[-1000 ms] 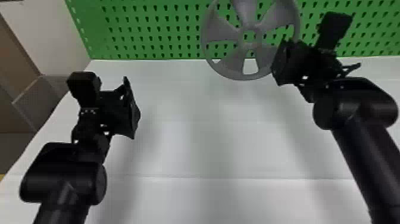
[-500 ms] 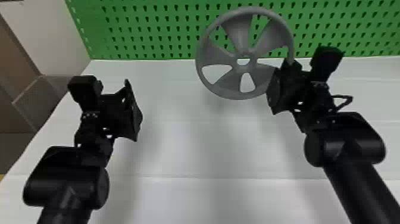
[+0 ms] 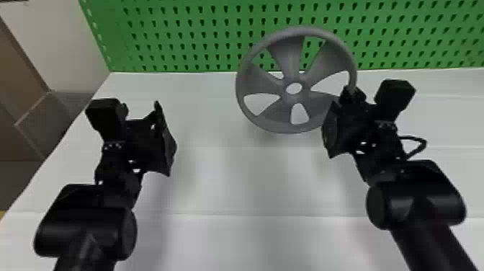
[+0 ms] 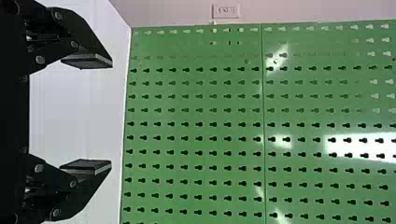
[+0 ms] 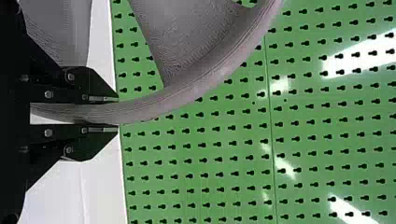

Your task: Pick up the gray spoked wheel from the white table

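My right gripper [image 3: 351, 95] is shut on the right side of the gray spoked wheel's rim [image 3: 252, 111]. The wheel is tilted above the back part of the white table [image 3: 252, 187], its faint shadow below it. In the right wrist view the rim of the wheel [image 5: 187, 95] runs between both fingers of the right gripper [image 5: 117, 113]. My left gripper [image 3: 164, 138] is over the table's left part, apart from the wheel. In the left wrist view the left gripper [image 4: 112, 114] stands open with nothing between its fingers.
A green pegboard [image 3: 187, 36] rises along the table's back edge, behind the wheel. Beyond the table's left edge are a pale wall [image 3: 61, 47] and brown panels [image 3: 21, 68]. A cable loop [image 3: 419, 144] sticks out beside the right wrist.
The right arm has drawn back toward the robot and the wheel has come with it, lower in the head view and tilted differently. The left arm has shifted slightly right.
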